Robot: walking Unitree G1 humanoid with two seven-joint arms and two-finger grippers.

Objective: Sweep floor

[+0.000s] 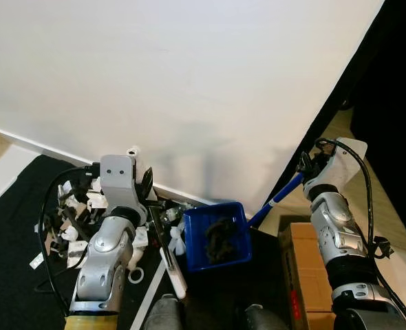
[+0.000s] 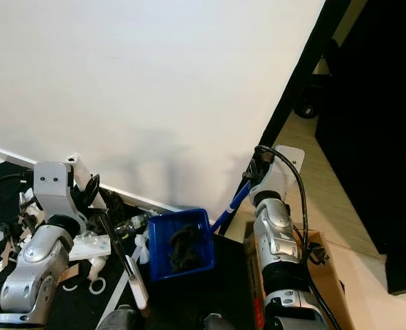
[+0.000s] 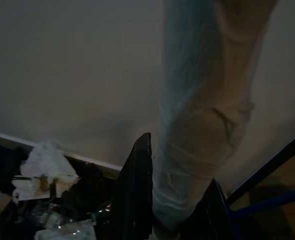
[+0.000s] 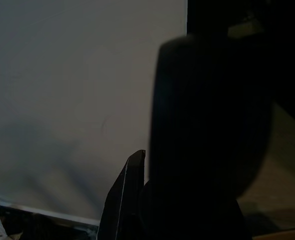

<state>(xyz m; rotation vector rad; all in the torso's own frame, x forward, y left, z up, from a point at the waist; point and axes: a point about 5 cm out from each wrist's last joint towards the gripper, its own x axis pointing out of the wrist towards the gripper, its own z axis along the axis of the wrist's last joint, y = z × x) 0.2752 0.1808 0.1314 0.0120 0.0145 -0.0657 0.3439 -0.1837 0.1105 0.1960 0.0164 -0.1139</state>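
A blue dustpan (image 1: 239,218) sits at the foot of the white wall with a dark clump (image 1: 220,239) inside. Its long blue handle (image 1: 275,199) slants up to my right gripper (image 1: 306,165), which is shut on it; the right wrist view shows this handle (image 4: 207,125) as a dark mass beside one finger (image 4: 125,200). My left gripper (image 1: 146,182) is shut on a pale taped brush handle (image 3: 202,125), held between its fingers (image 3: 137,190). A dark rod with a white end (image 1: 172,265) slants down from that hand. Litter (image 1: 72,213) of paper scraps lies on the black floor at the left.
The white wall (image 1: 189,82) and its skirting run close ahead. A cardboard box (image 1: 303,275) stands right of the dustpan. Wooden floor (image 1: 389,227) and a dark opening lie further right. Cables hang along both arms.
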